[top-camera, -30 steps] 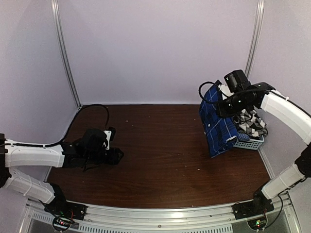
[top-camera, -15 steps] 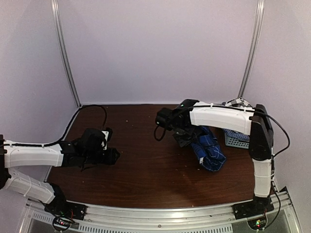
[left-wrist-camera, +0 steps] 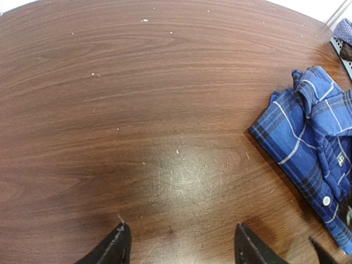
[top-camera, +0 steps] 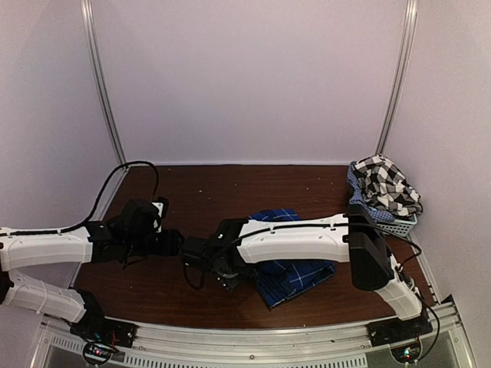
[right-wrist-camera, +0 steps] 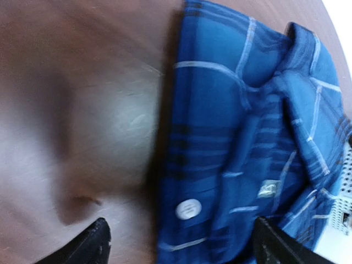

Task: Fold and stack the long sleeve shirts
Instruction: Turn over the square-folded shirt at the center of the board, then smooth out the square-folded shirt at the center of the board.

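Wood table (left-wrist-camera: 137, 82): L tool (left-wrist-camera: 181, 242) parted, empty; R tool (right-wrist-camera: 184, 237) spread wide just above blue plaid shirt (right-wrist-camera: 231, 137), not gripping

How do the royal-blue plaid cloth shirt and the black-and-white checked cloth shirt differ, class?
The royal-blue plaid cloth shirt lies fairly flat on the brown wooden table; the black-and-white checked cloth shirt sits bunched on the pale plastic mesh basket. The blue has thin lines; the checked, bold squares. Both are patterned cloth.
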